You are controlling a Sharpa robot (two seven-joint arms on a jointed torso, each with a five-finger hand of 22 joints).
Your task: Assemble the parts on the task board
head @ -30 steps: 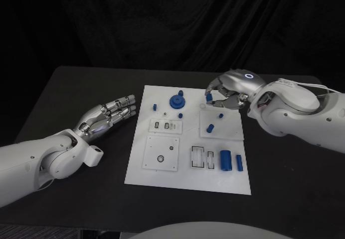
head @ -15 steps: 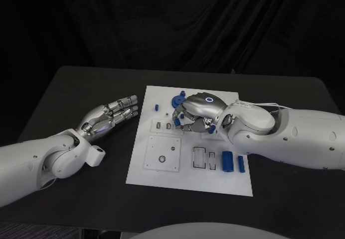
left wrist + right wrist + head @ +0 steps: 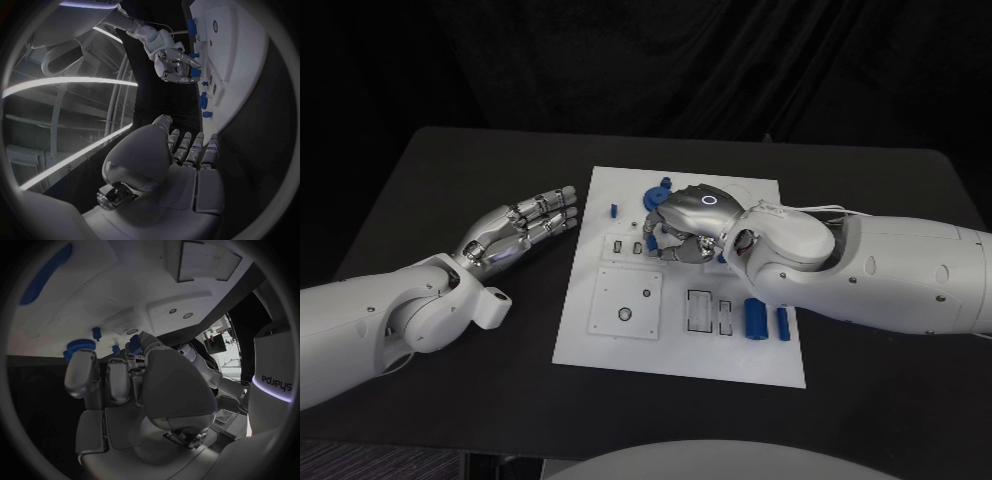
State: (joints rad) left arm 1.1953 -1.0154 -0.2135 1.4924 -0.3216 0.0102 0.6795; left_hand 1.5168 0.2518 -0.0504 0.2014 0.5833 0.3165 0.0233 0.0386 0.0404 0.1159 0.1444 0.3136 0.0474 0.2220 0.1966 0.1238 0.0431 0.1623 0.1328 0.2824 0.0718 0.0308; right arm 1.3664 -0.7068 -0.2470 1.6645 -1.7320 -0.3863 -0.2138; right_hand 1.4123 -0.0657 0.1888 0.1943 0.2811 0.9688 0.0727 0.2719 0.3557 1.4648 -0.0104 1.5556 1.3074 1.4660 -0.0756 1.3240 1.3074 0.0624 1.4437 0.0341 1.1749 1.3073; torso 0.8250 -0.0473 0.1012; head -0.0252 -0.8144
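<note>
Black cloth hangs behind our black table (image 3: 459, 190), where the white task board (image 3: 661, 350) lies in the middle. Our right hand (image 3: 687, 225) hovers over the board's upper middle, pinching a small blue part (image 3: 134, 345) between thumb and finger. Our left hand (image 3: 516, 232) rests beside the board's left edge, fingers straight and holding nothing. More blue parts (image 3: 756, 320) lie on the board's lower right.

Dim scene against black, the task board (image 3: 678, 340) brightly lit, wrist views bent and dark-rimmed.
</note>
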